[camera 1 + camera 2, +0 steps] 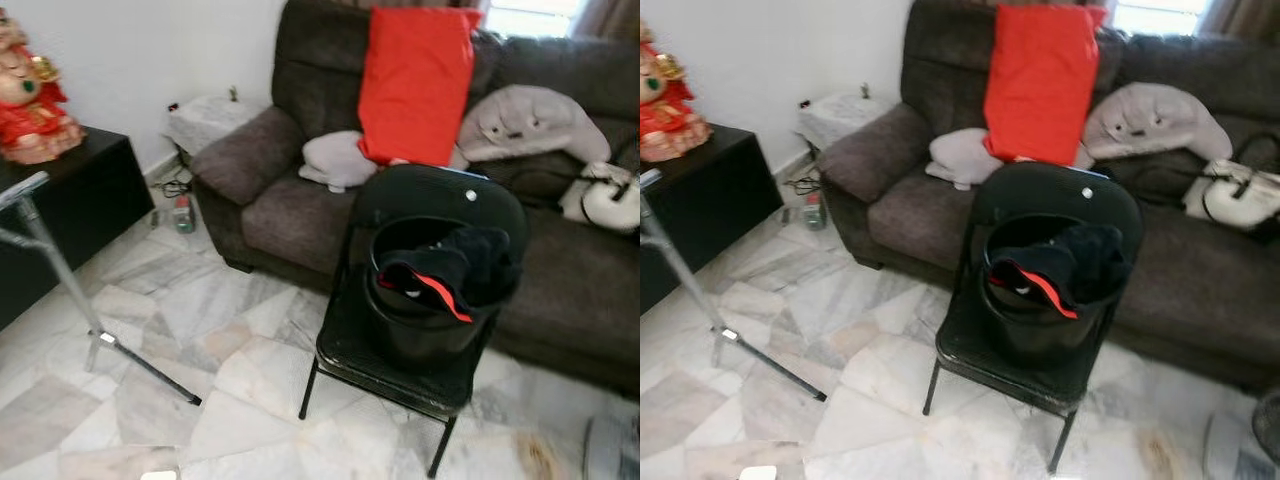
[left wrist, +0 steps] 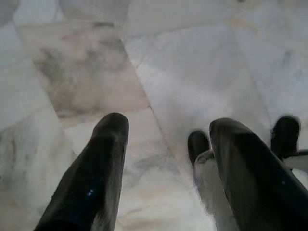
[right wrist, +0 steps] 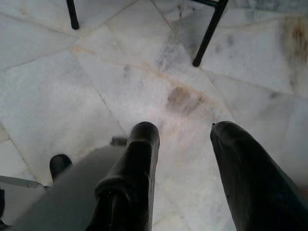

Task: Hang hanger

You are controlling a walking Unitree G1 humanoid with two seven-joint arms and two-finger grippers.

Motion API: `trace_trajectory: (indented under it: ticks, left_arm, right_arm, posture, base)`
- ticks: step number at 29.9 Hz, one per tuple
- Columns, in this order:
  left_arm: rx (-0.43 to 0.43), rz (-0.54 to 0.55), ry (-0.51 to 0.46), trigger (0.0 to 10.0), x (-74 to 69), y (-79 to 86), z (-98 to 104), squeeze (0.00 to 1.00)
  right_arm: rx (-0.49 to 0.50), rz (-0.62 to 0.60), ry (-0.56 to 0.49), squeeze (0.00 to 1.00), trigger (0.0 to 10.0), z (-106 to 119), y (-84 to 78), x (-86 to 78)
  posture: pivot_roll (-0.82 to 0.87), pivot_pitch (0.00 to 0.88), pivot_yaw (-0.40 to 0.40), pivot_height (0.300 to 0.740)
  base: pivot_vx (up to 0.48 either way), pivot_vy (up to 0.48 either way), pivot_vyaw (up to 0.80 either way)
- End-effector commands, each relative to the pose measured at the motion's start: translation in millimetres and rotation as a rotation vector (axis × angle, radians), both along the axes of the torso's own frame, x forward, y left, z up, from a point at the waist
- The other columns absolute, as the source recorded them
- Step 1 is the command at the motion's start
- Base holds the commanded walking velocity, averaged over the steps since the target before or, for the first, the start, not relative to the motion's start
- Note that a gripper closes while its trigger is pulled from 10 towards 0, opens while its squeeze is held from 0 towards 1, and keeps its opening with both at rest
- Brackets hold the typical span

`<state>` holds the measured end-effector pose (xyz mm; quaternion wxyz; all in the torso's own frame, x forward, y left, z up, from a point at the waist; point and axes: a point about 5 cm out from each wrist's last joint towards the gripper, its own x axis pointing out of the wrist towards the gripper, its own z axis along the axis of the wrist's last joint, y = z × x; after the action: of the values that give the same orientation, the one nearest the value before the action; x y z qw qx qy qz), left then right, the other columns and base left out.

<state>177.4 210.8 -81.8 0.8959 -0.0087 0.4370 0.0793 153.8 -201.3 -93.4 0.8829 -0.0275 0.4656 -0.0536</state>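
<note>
I am at the start: my left claw point(image 2: 166, 127) and right claw point(image 3: 185, 132) both hang over the floor point(image 1: 200, 330), fingers apart and empty. I can make out no hanger; if there is one, I judge it is in the bucket point(image 1: 430, 310) on the chair point(image 1: 340, 350), so next I reach there, then carry it to the rack point(image 1: 60, 270) left of the chair.

A glossy black plastic bucket point(image 1: 420, 320) holds dark cloth on a black metal folding chair point(image 1: 350, 345). The polished grey-white marble floor point(image 1: 230, 350) meets a matt brown fabric sofa point(image 1: 290, 210) with a shiny red cushion point(image 1: 415, 85).
</note>
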Motion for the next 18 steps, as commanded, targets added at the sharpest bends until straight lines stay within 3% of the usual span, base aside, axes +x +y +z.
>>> trace_trajectory:
  ticks: [1,11,12,14,18]
  left_arm:
    - [0.014,0.003,0.043,10.0,-12.3,6.3,-5,0.0]
    - [0.035,0.004,0.035,10.0,-9.7,16.7,-1,0.0]
    - [0.038,0.008,0.032,10.0,-9.2,19.1,0,0.0]
    - [0.041,0.013,0.029,10.0,-9.3,20.8,0,0.0]
    - [0.041,0.021,0.026,10.0,-10.7,22.6,0,0.0]
  right_arm:
    - [0.012,-0.004,-0.031,0.0,10.0,2,3.7,5.7]
    - [0.042,-0.016,-0.038,0.0,10.0,0,13.8,2.8]
    - [0.047,-0.014,-0.088,0.0,10.0,6,16.1,17.1]
    - [0.05,-0.007,-0.137,0.0,10.0,13,18.0,30.3]
    - [0.04,-0.02,-0.221,0.0,10.0,22,17.7,44.4]
  posture:
    - [-0.07,0.042,0.073,0.74]
    - [-0.05,0.0,0.099,0.74]
    - [-0.04,0.0,0.104,0.74]
    - [-0.04,0.0,0.105,0.74]
    - [-0.04,0.0,0.112,0.74]
  base:
    - [0.0,0.0,0.0]
    - [0.0,0.0,0.0]
    - [0.0,0.0,0.0]
    - [0.0,0.0,0.0]
    - [0.0,0.0,0.0]
